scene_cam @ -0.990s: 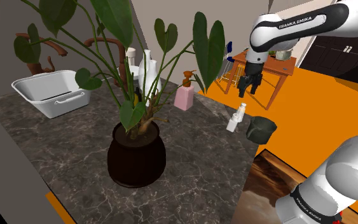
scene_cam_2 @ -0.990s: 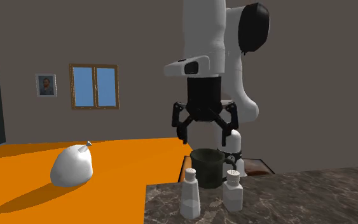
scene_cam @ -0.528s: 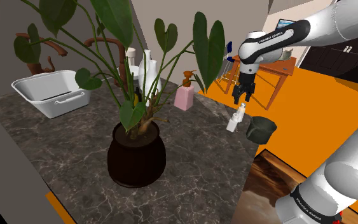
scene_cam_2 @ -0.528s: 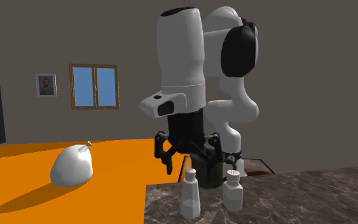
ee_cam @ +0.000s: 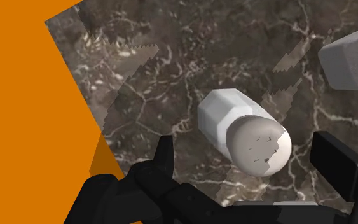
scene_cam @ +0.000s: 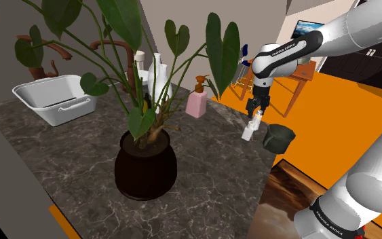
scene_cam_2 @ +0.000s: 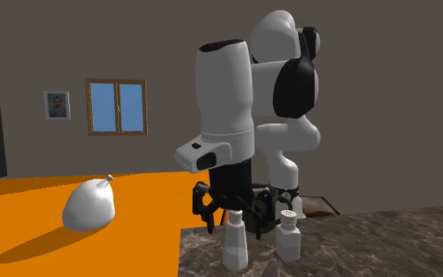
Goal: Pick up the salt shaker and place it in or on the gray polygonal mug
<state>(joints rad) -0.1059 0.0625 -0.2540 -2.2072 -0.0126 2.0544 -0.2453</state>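
1. We judge the step in hand to be the grasp: the end effector (ee_cam: 246, 151) is open, its fingers (ee_cam: 165, 151) standing either side of the salt shaker (ee_cam: 234, 124) without touching it as far as we can see
2. The salt shaker (scene_cam: 256, 121) stands upright on the dark marbled surface (scene_cam: 81, 156), close to the edge that borders the orange floor (scene_cam: 338, 129)
3. To do this well, we would close on the faceted white body below the domed, holed cap (ee_cam: 258, 147), since flat facets should seat better than the rounded top
4. In the second exterior view the end effector (scene_cam_2: 235, 222) sits low around the shaker (scene_cam_2: 235, 249), which looks about the right height for that
5. A second shaker (scene_cam: 247, 133) stands just beside, at about 7 o'clock from the first in the shoulder view, so we would close gently and lift straight up to avoid tipping it
6. The mug (scene_cam: 277, 138), dark grey and faceted, lies between 3 and 4 o'clock from the salt shaker in the shoulder view, near it and at the surface's edge; its mouth faces up and we see nothing in it, though the inside is dark
7. The white basin (scene_cam: 50, 102), far off at 9 o'clock, shows nothing inside
8. The dark pot (scene_cam: 145, 170) holds a large leafy plant (scene_cam: 159, 61)
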